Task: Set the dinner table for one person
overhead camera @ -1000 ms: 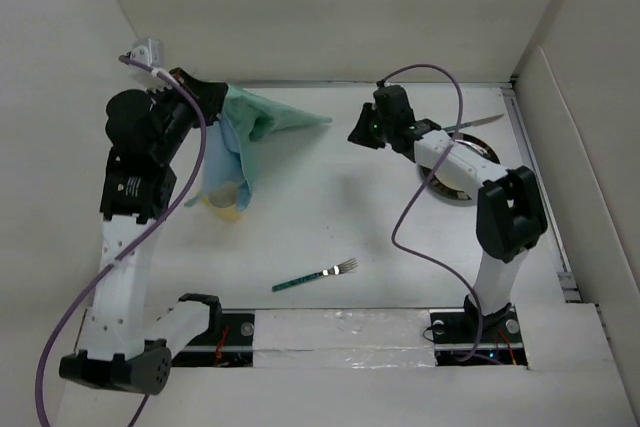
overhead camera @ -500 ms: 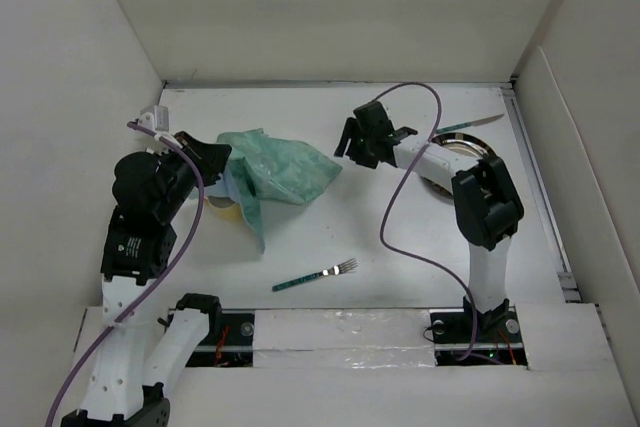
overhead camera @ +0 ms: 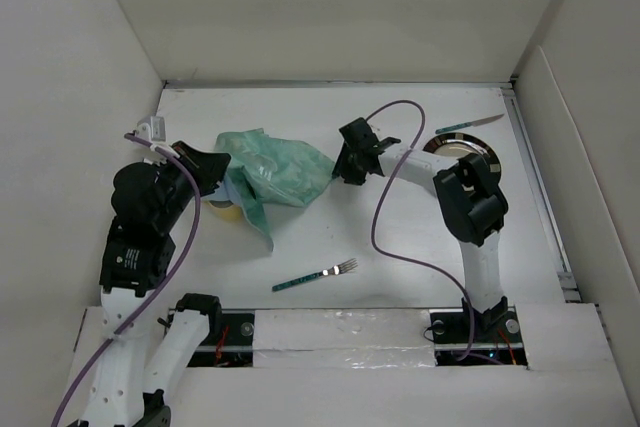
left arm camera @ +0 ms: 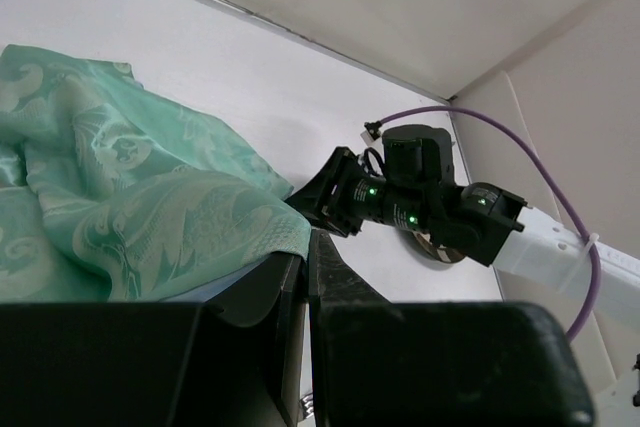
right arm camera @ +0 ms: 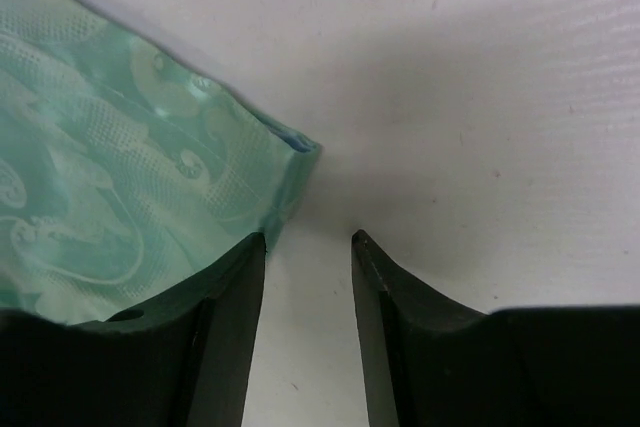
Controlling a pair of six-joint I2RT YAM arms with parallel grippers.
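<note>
Green cloth [overhead camera: 285,169] bunched on table [overhead camera: 420,267], one edge clamped in left gripper [overhead camera: 218,173], probably to drag it flat as placemat. Right gripper [right arm camera: 308,242] jaws apart, cloth corner just ahead, lined up to grab. Table directly under both.

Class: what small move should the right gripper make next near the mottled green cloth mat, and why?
Probably ease the right gripper forward and close. Its jaws stand open, and the corner of the mottled green cloth mat lies just ahead of the gap, not yet between them.
</note>
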